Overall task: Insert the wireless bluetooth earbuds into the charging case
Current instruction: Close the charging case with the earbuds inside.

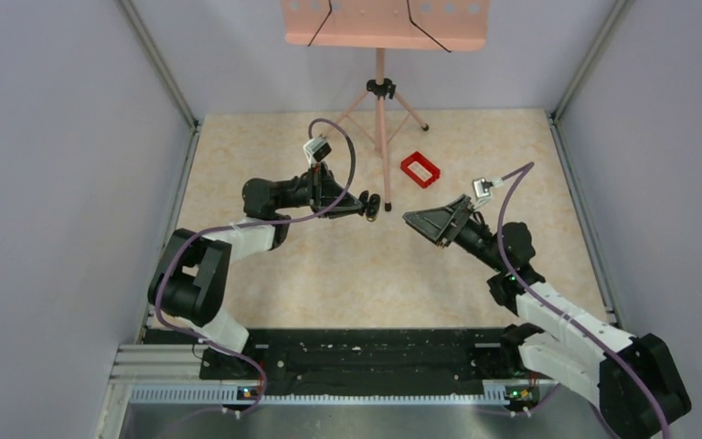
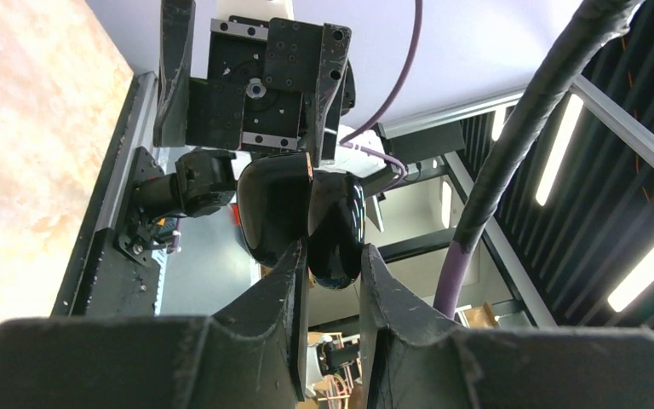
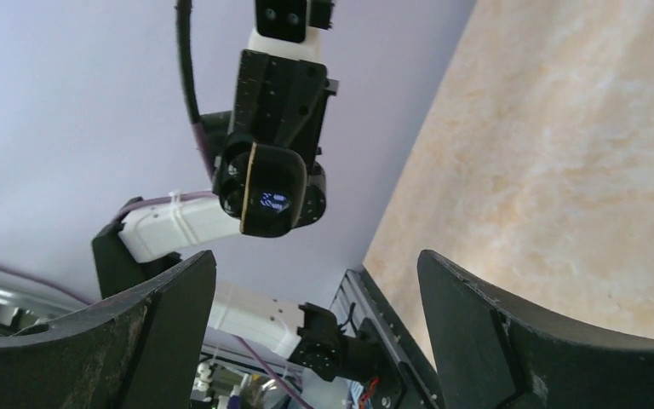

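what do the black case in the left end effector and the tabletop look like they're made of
The small glossy black rounded charging case looks like hard moulded plastic with a polished finish: bright reflections sit sharply on its smooth shell. The beige mottled tabletop looks matte and marble-patterned with no glare, probably laminate or a printed sheet rather than stone, though the pictures leave that open.
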